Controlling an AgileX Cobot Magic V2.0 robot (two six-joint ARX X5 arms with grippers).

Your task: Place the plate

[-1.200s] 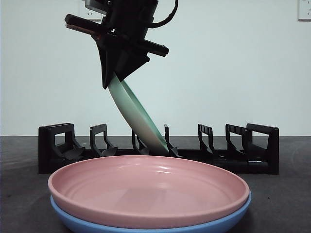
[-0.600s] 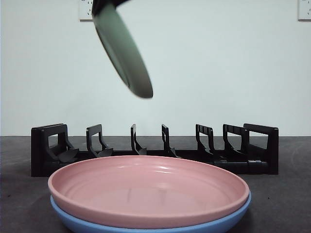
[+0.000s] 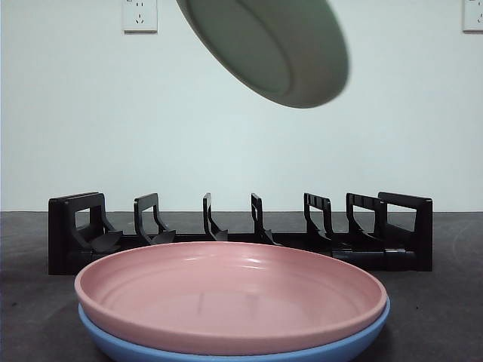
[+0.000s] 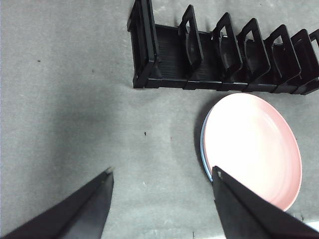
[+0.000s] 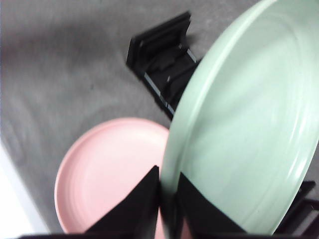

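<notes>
Pinching the rim of the pale green round plate point(image 5: 249, 124) edge-on, my right gripper point(image 5: 167, 199) is clamped on it high above the black slotted rack point(image 3: 241, 230); it looks stiff, smooth, likely slippery and breakable; rim hold suits; my left gripper point(image 4: 159, 199) waits spread apart, empty.

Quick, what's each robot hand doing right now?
Left gripper: open, holding nothing.
Right gripper: shut on the green plate's rim, up in the air.
</notes>
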